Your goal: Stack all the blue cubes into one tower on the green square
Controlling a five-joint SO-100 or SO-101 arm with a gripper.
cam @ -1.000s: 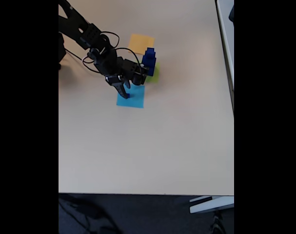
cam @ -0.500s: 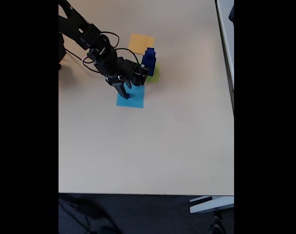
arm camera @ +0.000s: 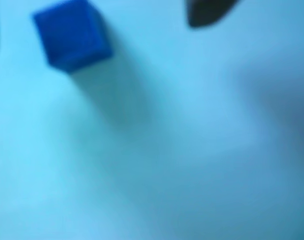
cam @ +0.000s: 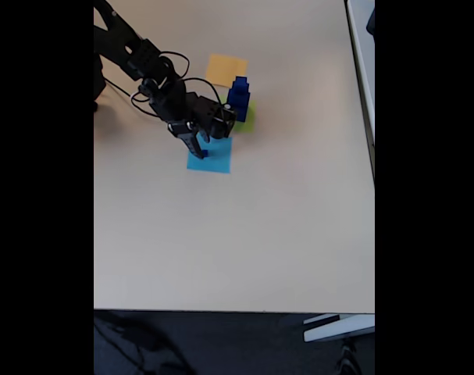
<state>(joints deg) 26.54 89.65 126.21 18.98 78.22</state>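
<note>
A beige table (cam: 244,234) carries three flat paper squares toward its far-left corner in the fixed view: an orange-yellow square (cam: 226,69) nearer the far edge, a lime-green one and a light-blue square (cam: 213,158) a little closer in. Beyond the near edge lies dark floor (cam: 221,344), with a pale object (cam: 334,326) at its right

Black jointed arm (cam: 155,82), looping black cables, seemingly black pincer (cam: 199,146).

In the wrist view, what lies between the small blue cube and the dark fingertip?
Only bare light-blue paper separates the small blue cube from the dark fingertip; wrist view.
</note>
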